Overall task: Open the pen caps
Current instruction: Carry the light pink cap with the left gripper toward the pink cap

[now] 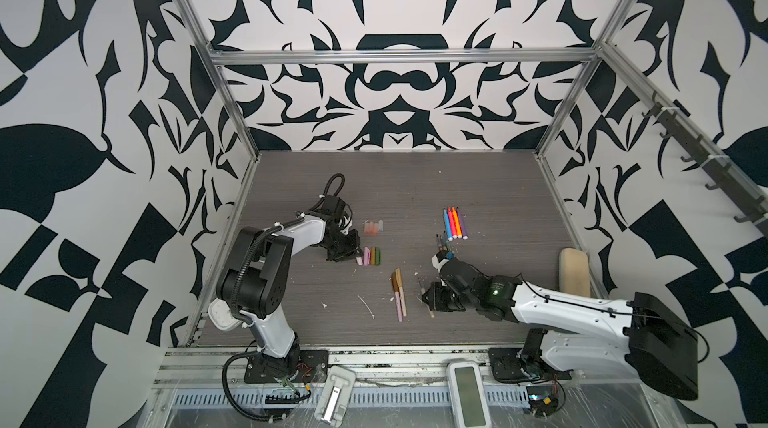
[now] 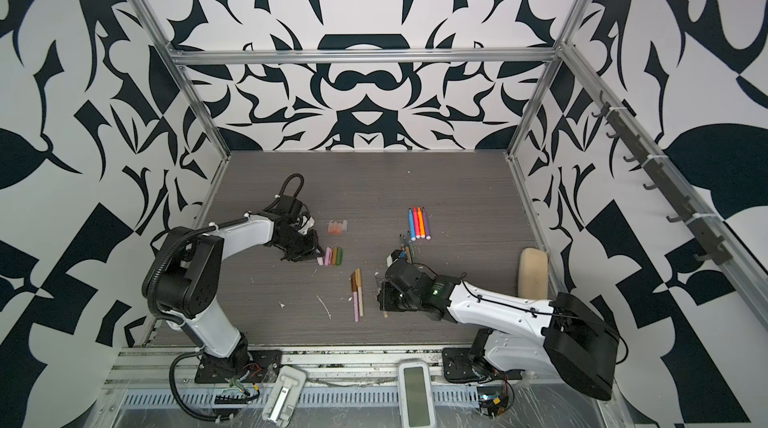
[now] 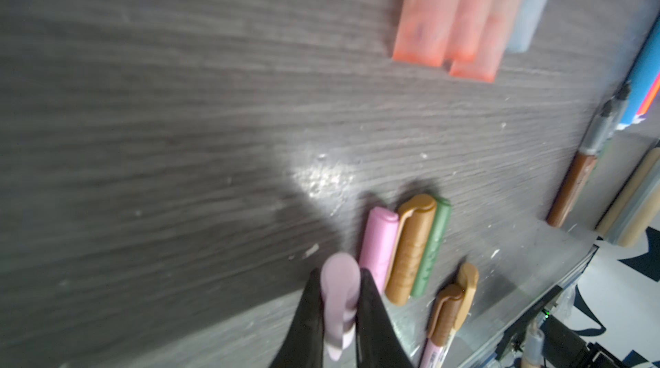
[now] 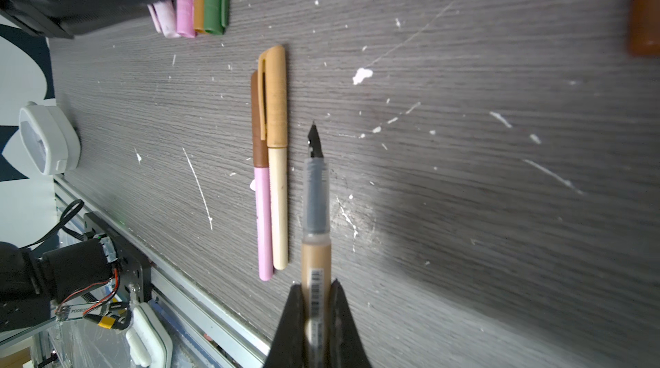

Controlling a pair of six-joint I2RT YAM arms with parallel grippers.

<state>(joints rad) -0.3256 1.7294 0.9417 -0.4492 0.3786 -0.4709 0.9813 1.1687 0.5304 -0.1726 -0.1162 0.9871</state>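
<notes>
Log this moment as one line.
left end effector: shut on lilac cap, beside cap row | right end effector: shut on uncapped tan pen | two capped pens lie on table

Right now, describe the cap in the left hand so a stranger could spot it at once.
On the grey wood-grain table, find the row of loose caps near the left arm: pink, tan, green. At its end the left hand pinches a pale lilac cap. It is paler than its neighbours and the only one gripped.
</notes>
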